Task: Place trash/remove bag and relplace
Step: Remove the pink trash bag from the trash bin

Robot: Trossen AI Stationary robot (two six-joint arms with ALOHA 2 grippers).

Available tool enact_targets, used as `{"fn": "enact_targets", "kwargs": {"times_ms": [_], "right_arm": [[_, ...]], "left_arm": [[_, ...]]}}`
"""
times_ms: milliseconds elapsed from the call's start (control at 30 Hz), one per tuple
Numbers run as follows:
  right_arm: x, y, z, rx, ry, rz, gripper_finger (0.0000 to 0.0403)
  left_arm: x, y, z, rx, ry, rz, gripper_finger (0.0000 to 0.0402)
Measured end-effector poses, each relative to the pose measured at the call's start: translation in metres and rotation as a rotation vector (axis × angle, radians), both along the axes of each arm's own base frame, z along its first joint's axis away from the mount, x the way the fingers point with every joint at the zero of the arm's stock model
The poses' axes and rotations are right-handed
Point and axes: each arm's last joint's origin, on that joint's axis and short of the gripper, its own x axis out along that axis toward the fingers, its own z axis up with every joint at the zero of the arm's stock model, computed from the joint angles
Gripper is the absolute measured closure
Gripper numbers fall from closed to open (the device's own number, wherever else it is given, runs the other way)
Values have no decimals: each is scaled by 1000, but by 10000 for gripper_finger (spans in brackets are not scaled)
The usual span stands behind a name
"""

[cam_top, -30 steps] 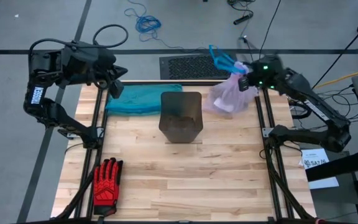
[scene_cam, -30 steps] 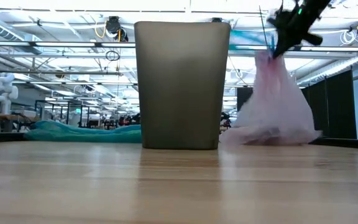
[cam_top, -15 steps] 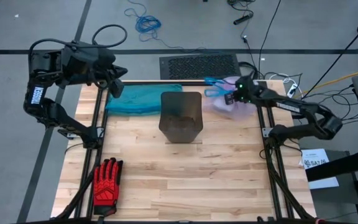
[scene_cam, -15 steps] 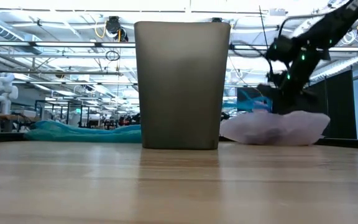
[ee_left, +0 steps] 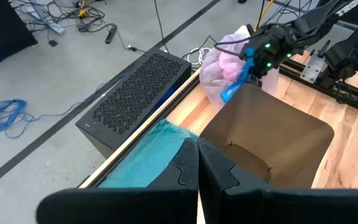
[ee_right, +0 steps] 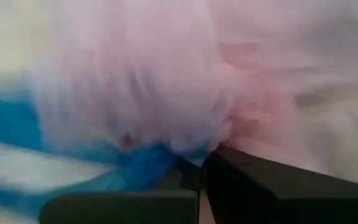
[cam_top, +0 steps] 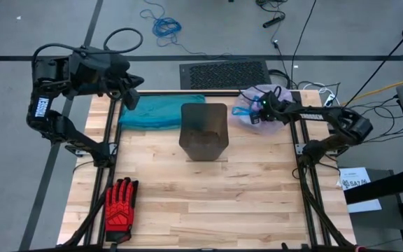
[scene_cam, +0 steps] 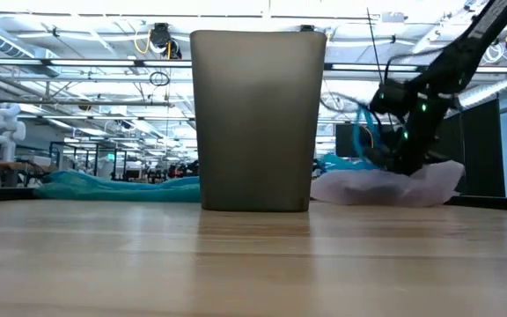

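Note:
The pale pink bag [cam_top: 256, 103] lies slumped in a heap on the table's far right corner, also seen in the low view [scene_cam: 385, 187] and the left wrist view [ee_left: 224, 63]. My right gripper [cam_top: 257, 112] is shut on it, low over the table. The brown bin [cam_top: 203, 131] stands upright mid-table with no liner. My left gripper [cam_top: 129, 98] hangs shut and empty above the teal-blue bag [cam_top: 161, 110] at the far left. The trash is hidden. My right gripper pinches the bag's gathered top [ee_right: 160, 155], pink film together with a blue drawstring strip [ee_left: 234, 88], between its two fingers. The fingers slant down from the table's right side. The bag's body rests collapsed and slack on the table below and behind them.
A red-and-black glove [cam_top: 119, 205] lies at the near left corner. The teal-blue bag lies flat along the far edge, left of the bin. A black perforated box [cam_top: 222, 73] sits on the floor just beyond the far edge. Bare wood spans the table's near half.
My right gripper, still shut on the pink bag, has sunk steeply toward the table and shifted a little toward the bin. The bag, which hung tall below the fingers with its bottom on the table, has collapsed into a low heap.

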Motion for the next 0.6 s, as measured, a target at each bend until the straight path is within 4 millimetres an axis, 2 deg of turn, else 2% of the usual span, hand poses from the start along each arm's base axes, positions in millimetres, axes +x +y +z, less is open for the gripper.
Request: {"fn": "enact_targets", "kwargs": {"times_ms": [100,333,500,600], "right_arm": [[3,2,28,-75,-54,35,403],[-7,13,89,-160,-87,64,403],[-14,19,113,-175,-88,72,403],[-16,21,118,-154,-60,58,390]], "left_arm": [[0,0,0,8,5,-6,401],[7,2,-2,7,24,-8,401],[12,3,-4,0,35,-16,388],[15,4,-5,-4,41,-19,369]]}}
